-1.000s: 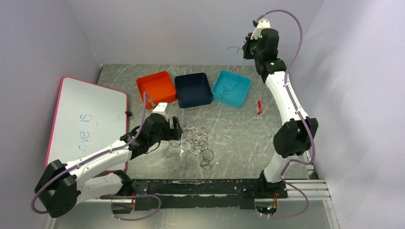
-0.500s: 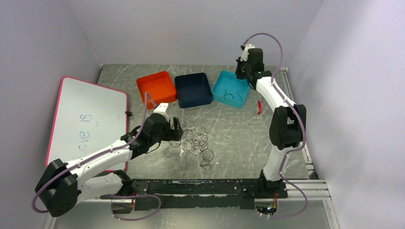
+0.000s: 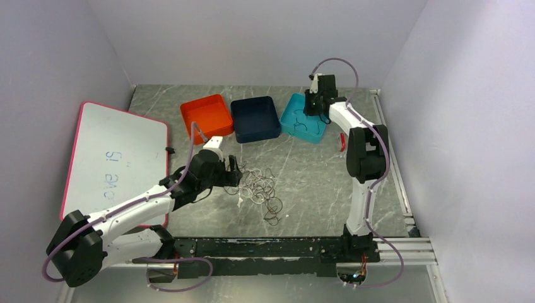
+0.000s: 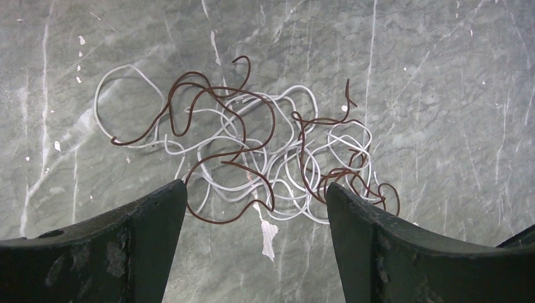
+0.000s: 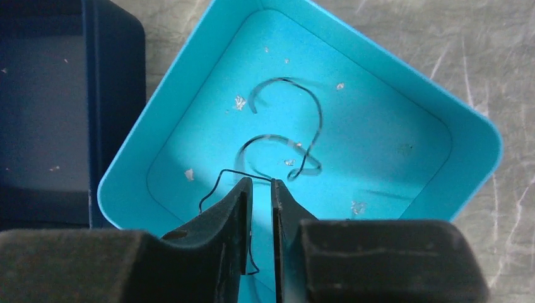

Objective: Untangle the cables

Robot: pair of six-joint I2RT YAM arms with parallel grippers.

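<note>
A tangle of white and brownish-red cables (image 3: 257, 187) lies mid-table, with a dark loop (image 3: 274, 204) at its near end. My left gripper (image 3: 235, 172) hovers just left of it, open. In the left wrist view the cables (image 4: 252, 148) lie just beyond the left gripper (image 4: 255, 189), and nothing is between its fingers. My right gripper (image 3: 310, 106) hangs low over the turquoise tray (image 3: 315, 131). In the right wrist view the jaws of the right gripper (image 5: 262, 182) stand a narrow slit apart. A thin black cable (image 5: 320, 120) curls on the tray floor (image 5: 404, 145) and runs across the fingertips.
An orange tray (image 3: 206, 113) and a navy tray (image 3: 255, 118) stand left of the turquoise one. A pink-rimmed whiteboard (image 3: 113, 158) lies at the left. A small red object (image 3: 342, 141) rests right of the trays. Walls close in the back and both sides.
The right arm came down from high at the back to the turquoise tray, bringing the black cable with it, and its jaws parted slightly. The left arm stayed put.
</note>
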